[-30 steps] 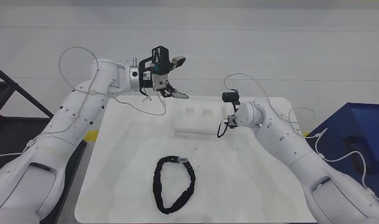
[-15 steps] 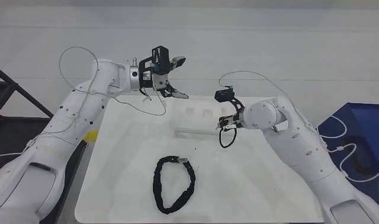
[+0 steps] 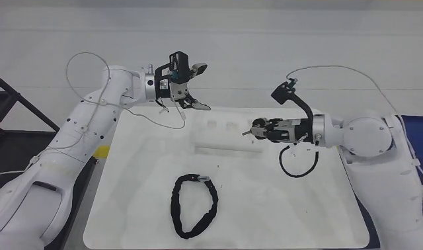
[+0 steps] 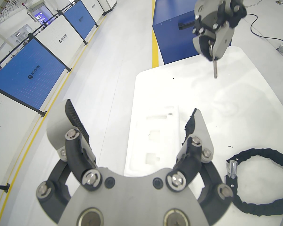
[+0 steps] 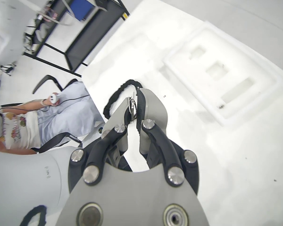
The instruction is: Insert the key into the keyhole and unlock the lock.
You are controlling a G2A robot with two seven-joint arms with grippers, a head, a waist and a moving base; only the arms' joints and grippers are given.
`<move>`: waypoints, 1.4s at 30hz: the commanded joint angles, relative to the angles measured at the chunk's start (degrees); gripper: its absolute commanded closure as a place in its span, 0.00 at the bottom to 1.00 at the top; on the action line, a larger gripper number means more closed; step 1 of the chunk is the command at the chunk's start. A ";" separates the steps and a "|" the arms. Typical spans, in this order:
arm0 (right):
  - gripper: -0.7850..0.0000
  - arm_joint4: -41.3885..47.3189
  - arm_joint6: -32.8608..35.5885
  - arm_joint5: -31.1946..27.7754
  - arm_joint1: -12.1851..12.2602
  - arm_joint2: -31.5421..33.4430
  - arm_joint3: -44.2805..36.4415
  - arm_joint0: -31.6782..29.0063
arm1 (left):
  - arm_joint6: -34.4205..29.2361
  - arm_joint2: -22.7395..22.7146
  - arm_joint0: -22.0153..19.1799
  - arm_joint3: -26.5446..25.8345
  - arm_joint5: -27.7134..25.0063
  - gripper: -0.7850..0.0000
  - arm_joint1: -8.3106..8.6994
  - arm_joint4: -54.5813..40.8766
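Observation:
A black cable lock [image 3: 193, 204] lies looped on the white table, its silver cylinder end [image 3: 202, 179] towards the far side; it also appears as the lock [image 4: 257, 179] and the lock [image 5: 115, 96]. My right gripper [image 3: 254, 129] hangs above the table right of the foam tray, shut on the key [image 4: 215, 69], whose blade sticks out past the fingertips. In its own view the right gripper [image 5: 132, 106] pinches the key's ring end [image 5: 132, 109]. My left gripper [image 3: 190, 102] is held open above the table's far left corner; the left gripper [image 4: 132, 116] holds nothing.
A white foam tray [image 3: 225, 136] with several shallow cut-outs lies at the table's far middle, also the tray [image 5: 226, 78]. A blue cabinet [image 4: 176, 36] stands beyond the table's edge. A black frame [image 3: 16, 108] stands at the left.
The right arm has swung outward and stretched level, carrying the key up from the tray's right end. The left arm and the lock have not moved.

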 commanded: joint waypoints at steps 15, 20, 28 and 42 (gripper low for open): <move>1.00 14.73 -4.55 -6.51 1.05 7.54 5.90 -3.64 | 0.00 0.00 0.00 0.00 0.00 0.00 0.00 -0.01; 1.00 14.73 -4.55 -6.51 1.05 7.54 5.90 -3.64 | 0.00 0.00 0.00 0.00 0.00 0.00 0.00 -0.01; 1.00 14.73 -4.55 -6.51 1.05 7.54 5.90 -3.64 | 0.00 0.00 0.00 0.00 0.00 0.00 0.00 -0.01; 1.00 14.73 -4.55 -6.51 1.05 7.54 5.90 -3.64 | -6.56 -0.56 4.37 -1.59 4.59 0.00 0.69 4.54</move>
